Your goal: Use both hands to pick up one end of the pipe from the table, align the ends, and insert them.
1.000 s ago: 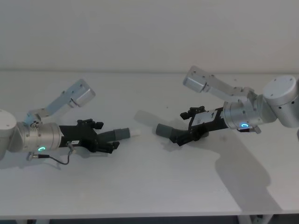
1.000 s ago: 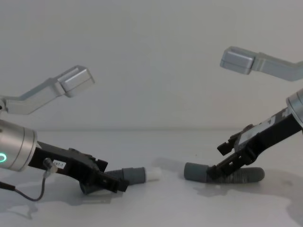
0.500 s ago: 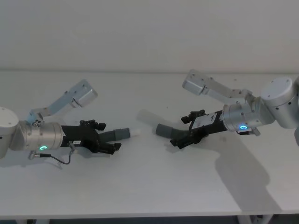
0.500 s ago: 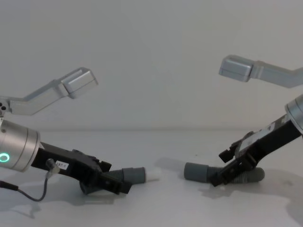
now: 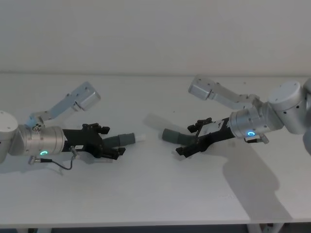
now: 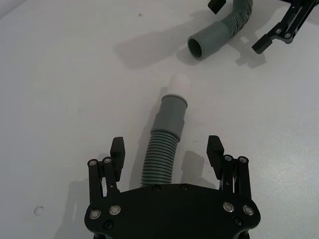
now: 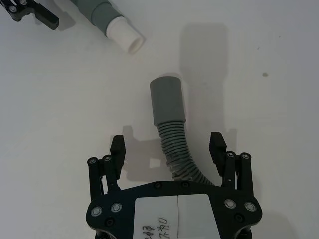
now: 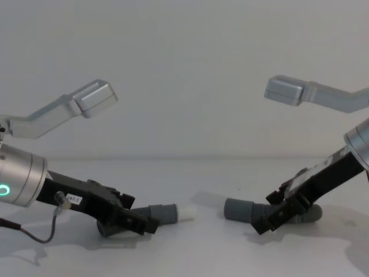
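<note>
White-tipped hose (image 5: 125, 139) lying inside the parted left gripper (image 5: 112, 141), plain-cuffed hose (image 5: 171, 135) inside the parted right gripper (image 5: 186, 140), cuffs apart.

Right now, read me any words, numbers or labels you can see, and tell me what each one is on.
"287", roughly, handwritten sideways on the white label on the right gripper; the rest is cut off.
The small white label on the left gripper: too small to read.
Nothing else readable.
</note>
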